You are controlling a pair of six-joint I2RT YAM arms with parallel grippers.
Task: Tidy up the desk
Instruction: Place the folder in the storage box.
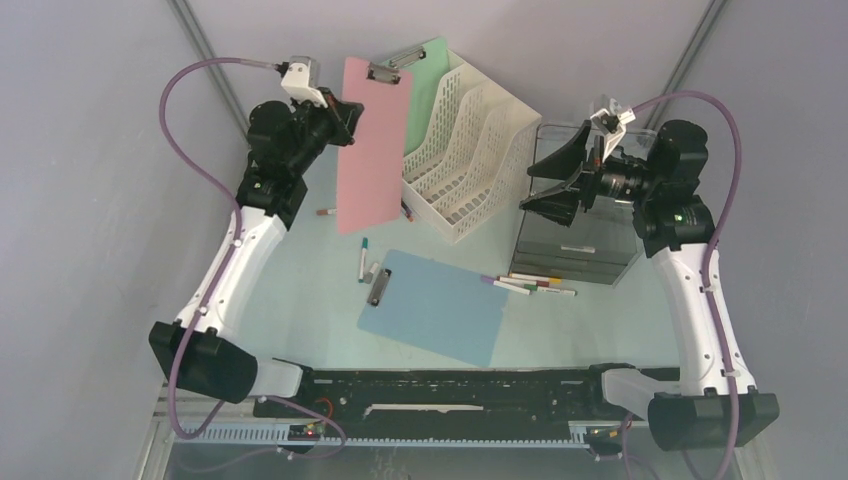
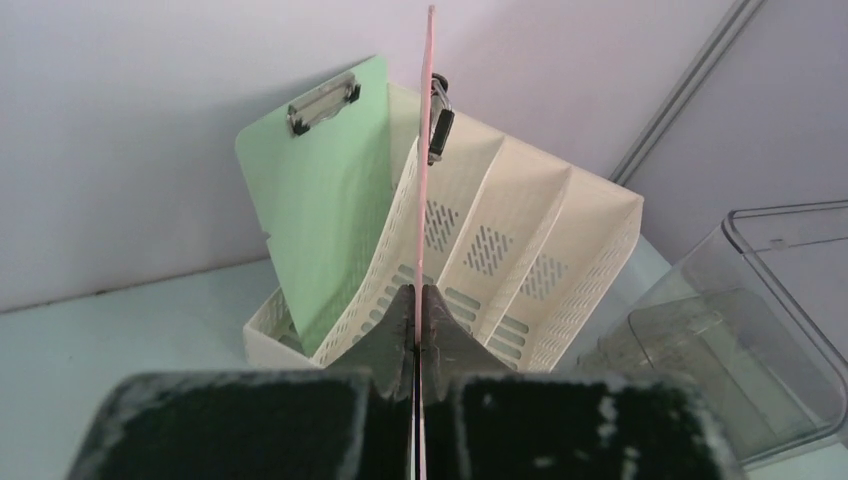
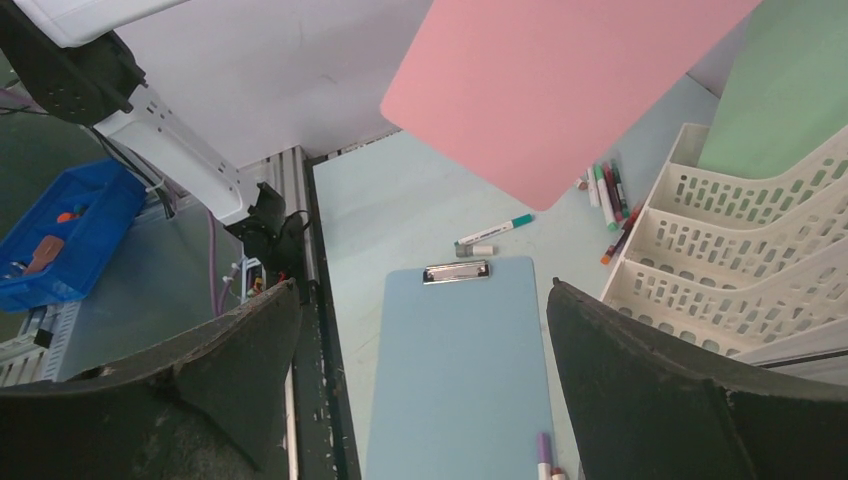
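The desk [image 1: 300,300] is a pale mint-blue tabletop. My left gripper [image 1: 350,118] is shut on the long edge of a pink clipboard [image 1: 370,150] and holds it raised, just left of a white file rack [image 1: 465,160]. In the left wrist view the pink clipboard [image 2: 427,150] is edge-on between the shut fingers of the left gripper [image 2: 419,300]. A green clipboard [image 2: 320,200] stands in the rack's rear slot. A blue clipboard [image 1: 435,305] lies flat on the desk. My right gripper [image 1: 550,185] is open and holds nothing above a clear drawer unit [image 1: 575,250].
Several markers [image 1: 528,285] lie in front of the drawer unit. A few more markers [image 1: 365,262] lie left of the blue clipboard [image 3: 465,370]. In the right wrist view, markers [image 3: 605,190] also lie by the rack [image 3: 720,270]. A blue bin [image 3: 60,230] sits off the desk.
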